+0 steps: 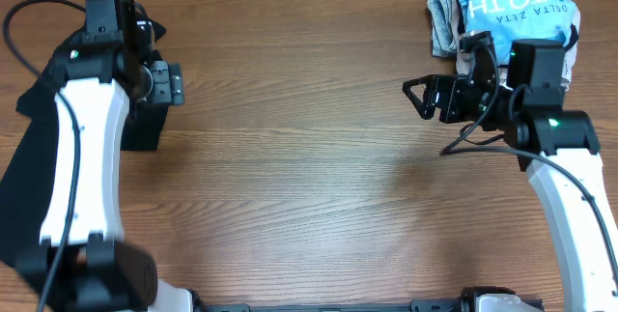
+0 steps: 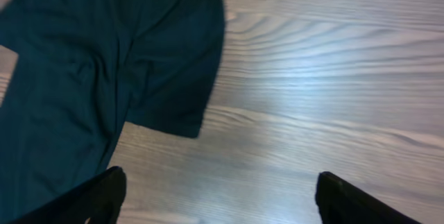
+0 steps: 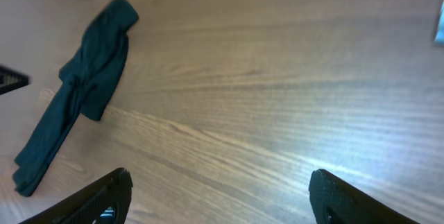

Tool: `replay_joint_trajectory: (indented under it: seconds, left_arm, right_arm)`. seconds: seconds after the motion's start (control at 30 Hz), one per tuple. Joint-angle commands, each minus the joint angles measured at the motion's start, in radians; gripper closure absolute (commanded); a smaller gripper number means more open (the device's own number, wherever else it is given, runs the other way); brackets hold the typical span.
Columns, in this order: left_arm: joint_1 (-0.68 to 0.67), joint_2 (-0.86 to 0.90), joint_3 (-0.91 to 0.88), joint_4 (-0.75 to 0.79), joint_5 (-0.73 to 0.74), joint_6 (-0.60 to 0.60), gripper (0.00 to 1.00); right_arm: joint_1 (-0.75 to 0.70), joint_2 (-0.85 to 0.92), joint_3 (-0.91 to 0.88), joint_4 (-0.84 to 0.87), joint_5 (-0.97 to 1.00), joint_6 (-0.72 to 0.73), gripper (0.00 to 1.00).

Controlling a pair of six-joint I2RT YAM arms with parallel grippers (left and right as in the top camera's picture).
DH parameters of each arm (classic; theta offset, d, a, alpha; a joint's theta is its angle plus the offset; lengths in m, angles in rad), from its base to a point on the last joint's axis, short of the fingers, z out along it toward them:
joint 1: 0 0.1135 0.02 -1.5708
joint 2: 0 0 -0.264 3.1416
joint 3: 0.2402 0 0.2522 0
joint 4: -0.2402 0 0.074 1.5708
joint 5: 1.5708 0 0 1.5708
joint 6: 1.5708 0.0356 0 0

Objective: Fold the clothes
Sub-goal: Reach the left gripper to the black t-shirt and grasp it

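A dark teal shirt (image 1: 29,157) lies crumpled at the table's left edge, partly under my left arm. It fills the upper left of the left wrist view (image 2: 104,64) and shows far off in the right wrist view (image 3: 83,92). My left gripper (image 1: 172,82) is open and empty, just right of the shirt, with bare wood between its fingers (image 2: 222,200). My right gripper (image 1: 417,98) is open and empty over bare wood (image 3: 218,196), pointing left. A stack of folded clothes (image 1: 512,8), with a light blue printed shirt on top, sits at the back right behind the right arm.
The wooden table (image 1: 299,177) spans the whole view. The right arm's cable (image 1: 473,143) loops down beside its wrist.
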Motion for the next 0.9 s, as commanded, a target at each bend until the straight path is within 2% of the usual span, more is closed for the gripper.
replay_joint_trajectory:
  seconds: [0.0,0.13,0.27,0.43,0.53,0.6,0.87]
  left_arm:
    - [0.046,0.114,0.018,0.034,-0.036,0.017,0.14]
    - [0.070,0.216,0.019,0.073,-0.037,0.022,0.16]
    - [0.078,0.309,0.019,0.111,-0.038,0.065,0.23]
    - [0.078,0.398,0.019,0.132,-0.039,0.114,0.42]
    - [0.080,0.445,0.019,0.146,-0.039,0.130,0.49]
    - [0.084,0.476,0.019,0.156,-0.041,0.142,0.58]
    - [0.098,0.540,0.019,0.143,-0.039,0.140,0.62]
  right_arm:
    - [0.004,0.037,0.018,-0.011,-0.028,0.003,0.16]
    - [0.005,0.074,0.017,-0.021,-0.028,0.003,0.20]
    - [0.005,0.098,0.017,-0.023,-0.028,0.003,0.22]
    - [0.005,0.104,0.017,-0.024,-0.020,0.004,0.25]
    - [0.005,0.104,0.017,-0.024,-0.016,0.003,0.25]
    - [0.005,0.104,0.017,-0.027,-0.009,0.004,0.25]
    - [0.005,0.104,0.017,-0.042,0.029,0.003,0.25]
